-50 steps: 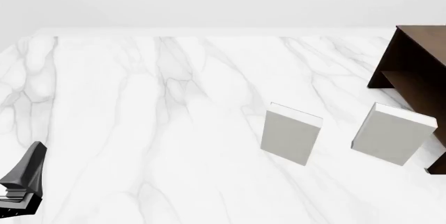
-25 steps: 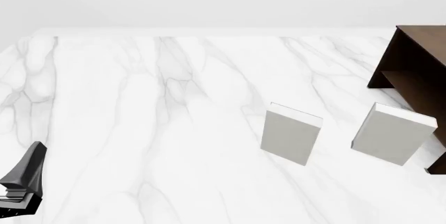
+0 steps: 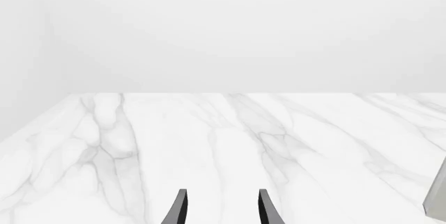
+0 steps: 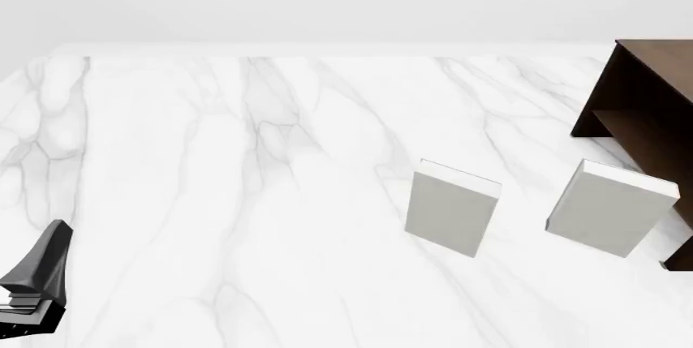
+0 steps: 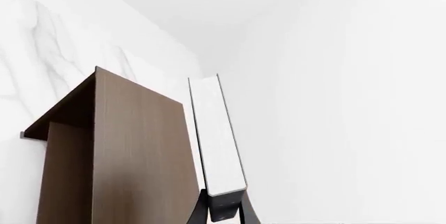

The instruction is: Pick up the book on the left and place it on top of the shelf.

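Evidently the step in hand is the placing: the right gripper [image 5: 221, 214], which the front view does not show, is clamped on the near end of the book [image 5: 217, 135], one finger on each cover. The book reaches straight out ahead of the fingers, a thin dark-edged slab with its pale page edge turned to the wrist camera. Just beside it, to one side of the gripper's line of reach, lies a broad flat panel of the shelf [image 5: 132, 156]; whether book and panel touch cannot be told from this angle. To do the step well, the operator would probably want the book wholly over the flat top before letting go, with its lower edge brought down gently until the wood carries the weight. A thin book set upright is likely to topple, so laying it on a cover or easing it down slowly seems the safer way, and the fingers should part only once it rests. Drawing back along the fingers' own line should avoid dragging it off the edge. The left gripper [image 3: 221, 211] has its fingers apart with nothing between them, only bare marble table [image 4: 217, 161] ahead. Two white books [image 4: 453, 208] stand on the table, well away from that idle gripper and towards the shelf.
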`<state>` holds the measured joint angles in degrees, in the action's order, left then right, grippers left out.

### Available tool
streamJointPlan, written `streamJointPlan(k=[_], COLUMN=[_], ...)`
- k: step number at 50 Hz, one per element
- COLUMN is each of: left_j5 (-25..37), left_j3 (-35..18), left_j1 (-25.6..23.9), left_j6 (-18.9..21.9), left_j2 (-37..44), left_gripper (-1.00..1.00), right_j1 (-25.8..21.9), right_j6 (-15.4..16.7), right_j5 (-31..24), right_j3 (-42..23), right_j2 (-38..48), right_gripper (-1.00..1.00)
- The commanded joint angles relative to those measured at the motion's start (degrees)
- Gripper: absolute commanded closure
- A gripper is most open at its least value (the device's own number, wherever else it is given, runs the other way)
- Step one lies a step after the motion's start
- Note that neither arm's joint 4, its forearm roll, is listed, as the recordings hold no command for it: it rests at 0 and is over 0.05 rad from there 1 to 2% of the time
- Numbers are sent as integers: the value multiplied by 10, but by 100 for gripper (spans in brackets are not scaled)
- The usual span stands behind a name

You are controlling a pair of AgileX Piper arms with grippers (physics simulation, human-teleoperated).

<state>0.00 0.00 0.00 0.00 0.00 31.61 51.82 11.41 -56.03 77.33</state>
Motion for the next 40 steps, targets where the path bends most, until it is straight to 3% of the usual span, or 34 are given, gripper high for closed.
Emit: streamJointPlan(k=[1,40], left_j5=[0,0], left_j3=[0,0], left_j1=[0,0], left_j6=[0,0], left_j2=[0,0], left_gripper=[-100,-100], right_j1=[5,26], right_j6=[-3,13], right_j5=[22,60], right_j3=[-5,-10], right_j2=[18,81], right_gripper=[100,100])
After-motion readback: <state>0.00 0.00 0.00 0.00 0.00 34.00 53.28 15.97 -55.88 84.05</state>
